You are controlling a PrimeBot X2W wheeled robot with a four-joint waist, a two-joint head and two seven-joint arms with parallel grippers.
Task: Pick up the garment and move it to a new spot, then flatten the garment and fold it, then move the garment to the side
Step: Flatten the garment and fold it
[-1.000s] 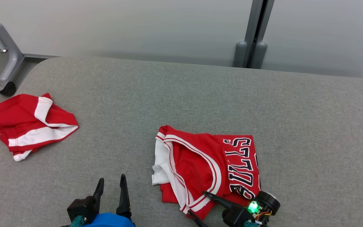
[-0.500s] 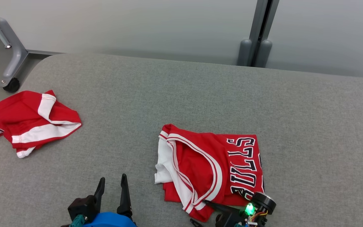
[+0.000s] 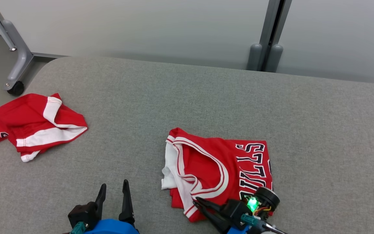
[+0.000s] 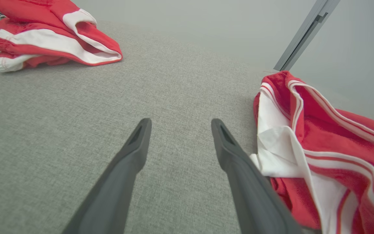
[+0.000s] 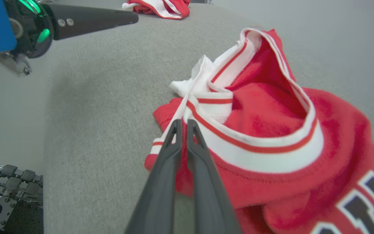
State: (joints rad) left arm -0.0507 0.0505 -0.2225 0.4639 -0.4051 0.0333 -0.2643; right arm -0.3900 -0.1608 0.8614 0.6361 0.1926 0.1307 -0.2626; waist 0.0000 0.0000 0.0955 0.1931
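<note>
**Right jaws closed on jersey trim; neck end not yet straightened**

Grey fabric-covered bench (image 3: 206,97): only the jersey's neckline trim appeared to have shifted within the last second.

Red basketball jersey with white trim and black-and-white lettering (image 3: 213,162): lay roughly folded near the bench's front edge, right of centre, not raised.

Crumpled red-and-white garment (image 3: 34,125): at the bench's left edge, well apart from the jersey, untouched.

Right gripper (image 5: 182,125): the change. A second ago its fingers stood wide at the jersey's front-left corner; they had now snapped together, and the striped trim looked pinched between the tips.

Left gripper (image 4: 180,125): fingers spread wide, holding nothing, hovering over bare bench just left of the jersey.

Judgement: grasp made, so straightening the folded jersey's neck end could follow. A thin pinch on trim might slip.
</note>
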